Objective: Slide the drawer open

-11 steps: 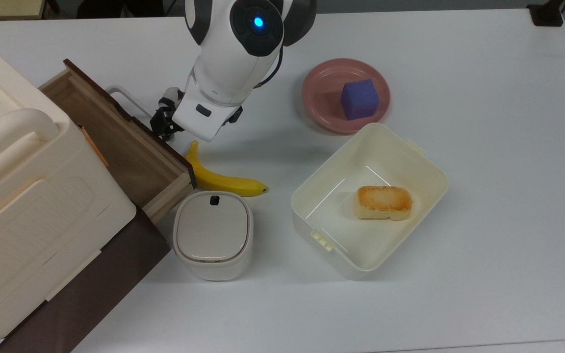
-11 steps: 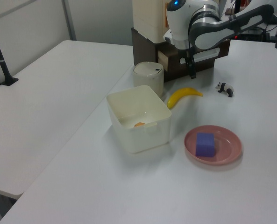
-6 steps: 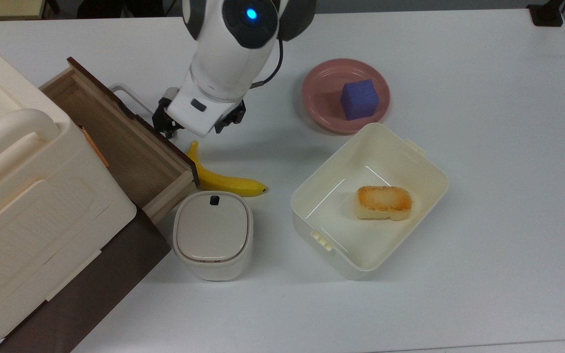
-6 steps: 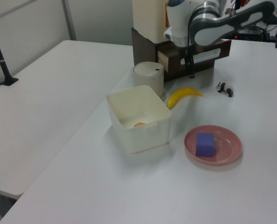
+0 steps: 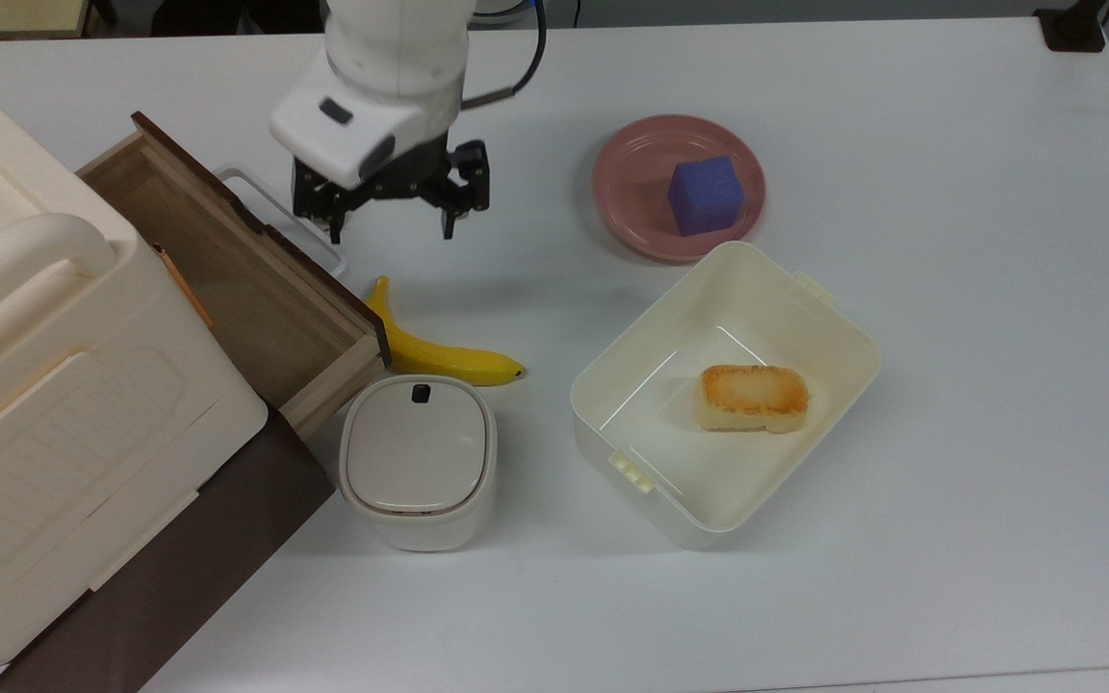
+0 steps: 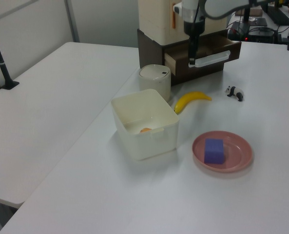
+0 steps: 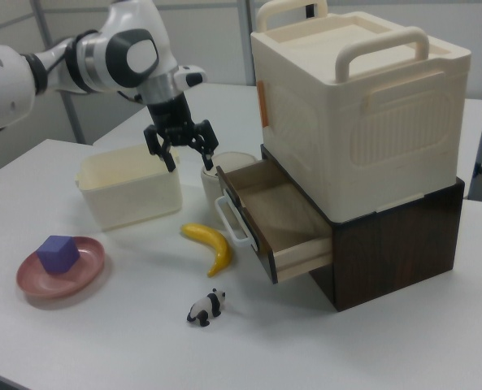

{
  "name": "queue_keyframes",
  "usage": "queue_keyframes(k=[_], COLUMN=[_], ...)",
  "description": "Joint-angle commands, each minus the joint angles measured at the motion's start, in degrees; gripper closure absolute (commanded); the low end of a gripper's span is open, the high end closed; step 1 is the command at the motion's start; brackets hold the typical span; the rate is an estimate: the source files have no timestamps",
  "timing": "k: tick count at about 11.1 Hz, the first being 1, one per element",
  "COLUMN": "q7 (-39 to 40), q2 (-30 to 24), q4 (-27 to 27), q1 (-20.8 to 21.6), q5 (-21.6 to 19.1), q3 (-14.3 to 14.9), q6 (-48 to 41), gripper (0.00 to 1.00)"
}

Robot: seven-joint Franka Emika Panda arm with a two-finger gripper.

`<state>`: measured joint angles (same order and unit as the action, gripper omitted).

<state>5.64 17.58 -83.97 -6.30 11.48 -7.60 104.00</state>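
The drawer [image 5: 227, 274] is a shallow wooden tray with a dark front panel and a white wire loop handle [image 5: 280, 217]. It stands pulled out from the dark cabinet [image 7: 387, 244], and its light-brown inside [image 7: 277, 207] shows bare. My gripper [image 5: 391, 226] hangs open just to the right of the handle in the top view, with nothing between its fingers. In the right view the gripper [image 7: 185, 158] is raised above the table, behind and left of the drawer front. The left view has the gripper [image 6: 193, 56] in front of the drawer [image 6: 210, 51].
A banana [image 5: 429, 351] lies by the drawer's corner, beside a small lidded cream bin [image 5: 417, 460]. An open cream tub [image 5: 838, 332] holds a toasted bread piece [image 5: 754, 397]. A pink plate [image 5: 627, 188] bears a purple cube [image 5: 705, 194]. A panda figurine [image 7: 204, 309] stands nearby. A large cream box [image 7: 362, 97] tops the cabinet.
The gripper has risen and drawn back from the handle toward the top view's upper edge. The drawer stays pulled out.
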Motion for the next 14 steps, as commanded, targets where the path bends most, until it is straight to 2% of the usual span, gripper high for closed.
queue_keyframes(k=[1, 4, 7, 8, 9, 10, 11, 14], q7=[-5.1, -15.3, -20.5, -20.8, -20.9, -21.5, -21.7, -20.9], q2=[-6.3, -10.4, -15.5, -17.8, -19.1, -19.3, -19.3, -19.3], q4=[-1.0, -1.3, -3.2, -4.7, -5.6, -5.7, -5.5, -5.3], q1=[-2.6, -3.7, -2.8, -1.6, 1.3, 4.8, 6.7, 5.7], q5=[-6.6, -8.8, -11.4, -11.7, -11.8, -11.9, -12.1, -12.1], q3=[-0.6, -0.3, 3.7, 5.7, 9.1, 12.7, 14.8, 14.9], q6=[-5.5, -7.0, -8.8, -8.6, -8.6, -8.7, -8.7, -8.1], gripper=[0.0, 0.0, 0.0, 0.0, 0.0, 0.0, 0.0, 0.0])
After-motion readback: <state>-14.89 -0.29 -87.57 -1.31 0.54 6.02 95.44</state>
